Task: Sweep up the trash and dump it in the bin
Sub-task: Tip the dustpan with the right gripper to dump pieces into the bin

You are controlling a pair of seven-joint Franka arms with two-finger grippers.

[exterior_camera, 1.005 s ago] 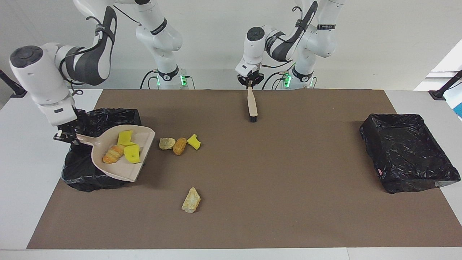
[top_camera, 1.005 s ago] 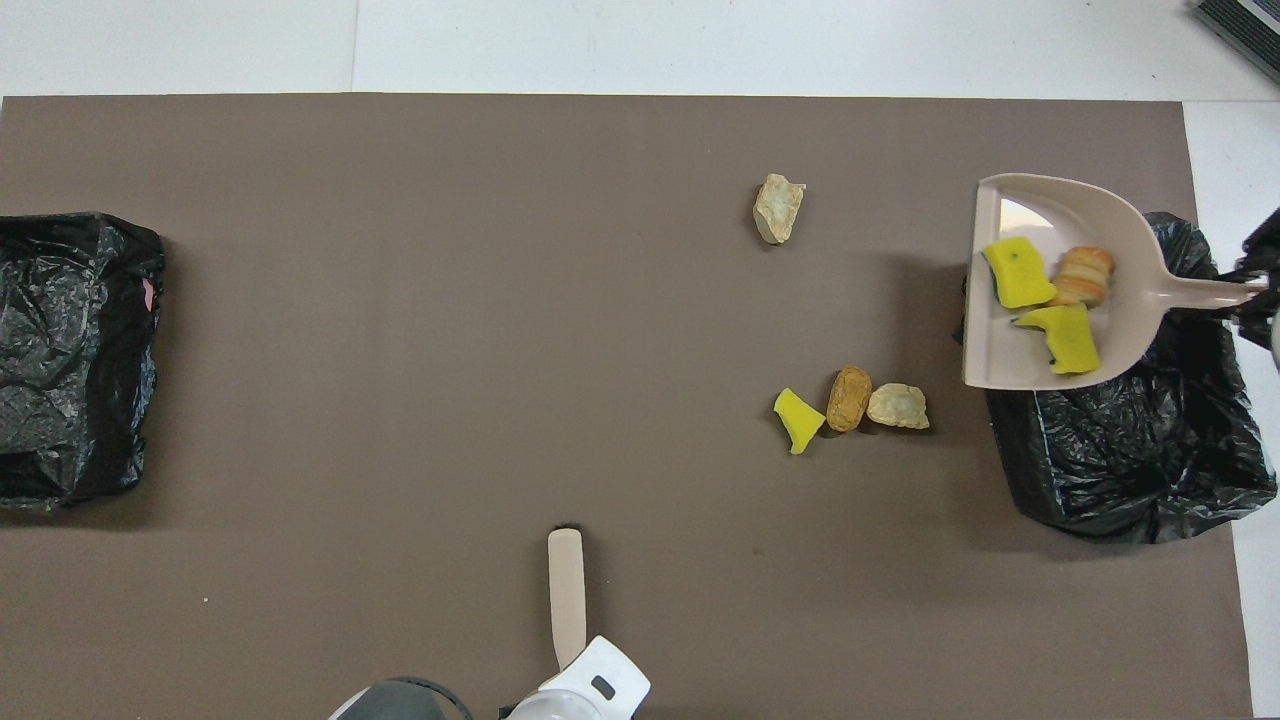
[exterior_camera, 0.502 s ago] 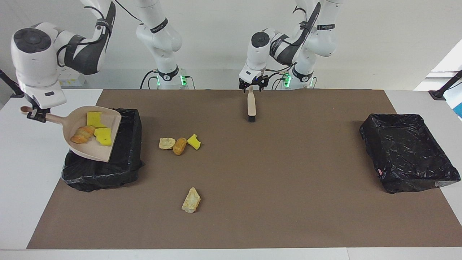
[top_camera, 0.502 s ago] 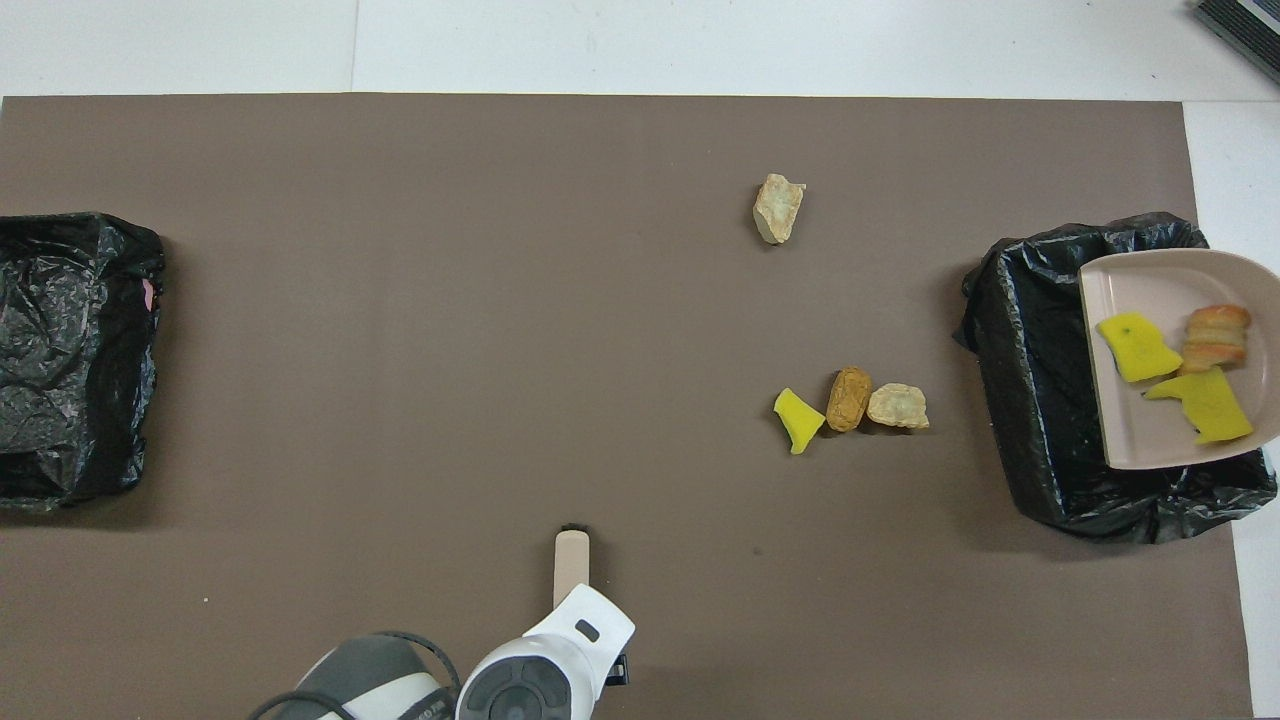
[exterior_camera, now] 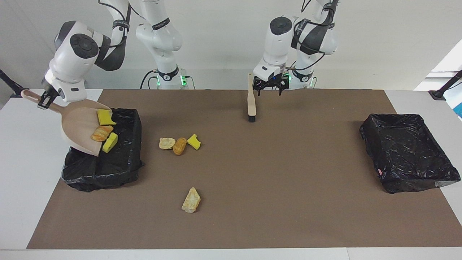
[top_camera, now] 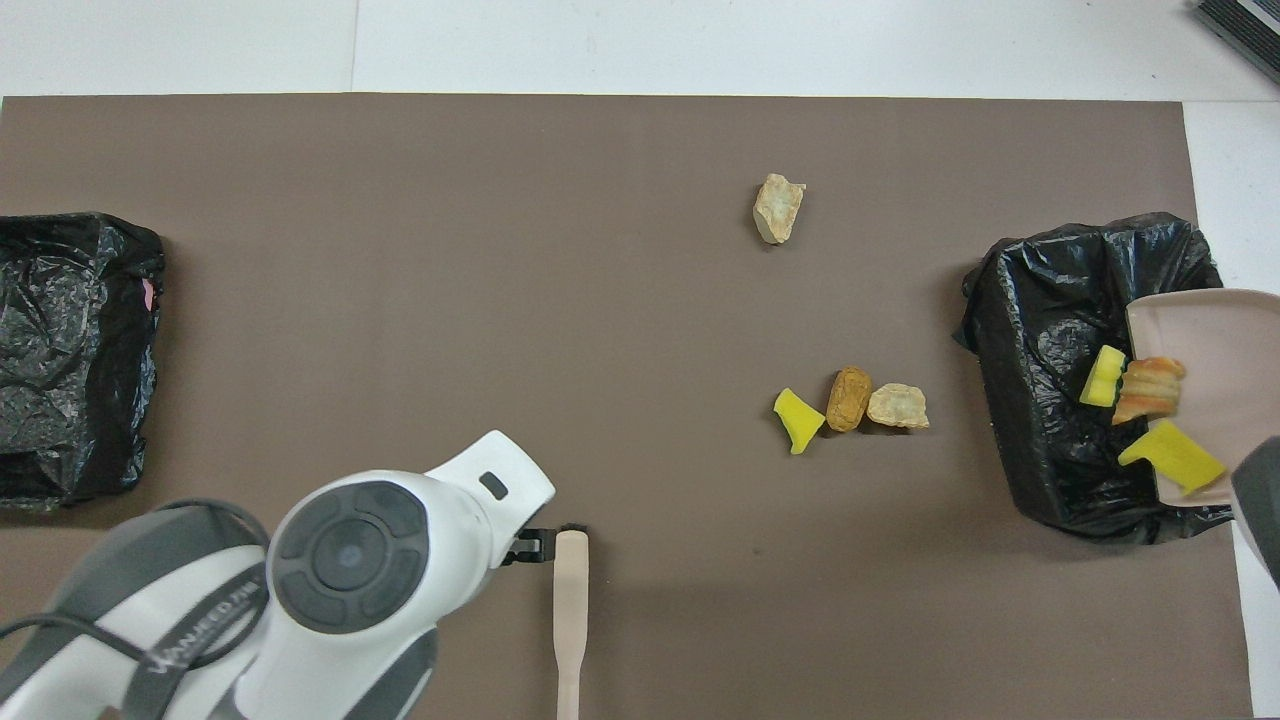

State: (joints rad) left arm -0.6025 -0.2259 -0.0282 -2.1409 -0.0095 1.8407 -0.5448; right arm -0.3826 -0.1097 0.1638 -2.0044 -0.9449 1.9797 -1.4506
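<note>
- My left gripper [exterior_camera: 271, 87] has let go of the brush [exterior_camera: 251, 102] and lifted off, fingers spread; the brush lies on the mat near the robots.
- My right gripper [exterior_camera: 42, 102], pinching the handle, has tipped the dustpan [exterior_camera: 77, 124] over the bin [exterior_camera: 122, 159].
- Trash: three pieces [exterior_camera: 103, 133] sliding off the dustpan, three [exterior_camera: 179, 144] beside the bin, one [exterior_camera: 191, 200] farther from the robots.
- Two black-lined bins; the second bin [exterior_camera: 408, 151] is at the left arm's end.
- Brown mat [exterior_camera: 270, 180], white table, white wall.
</note>
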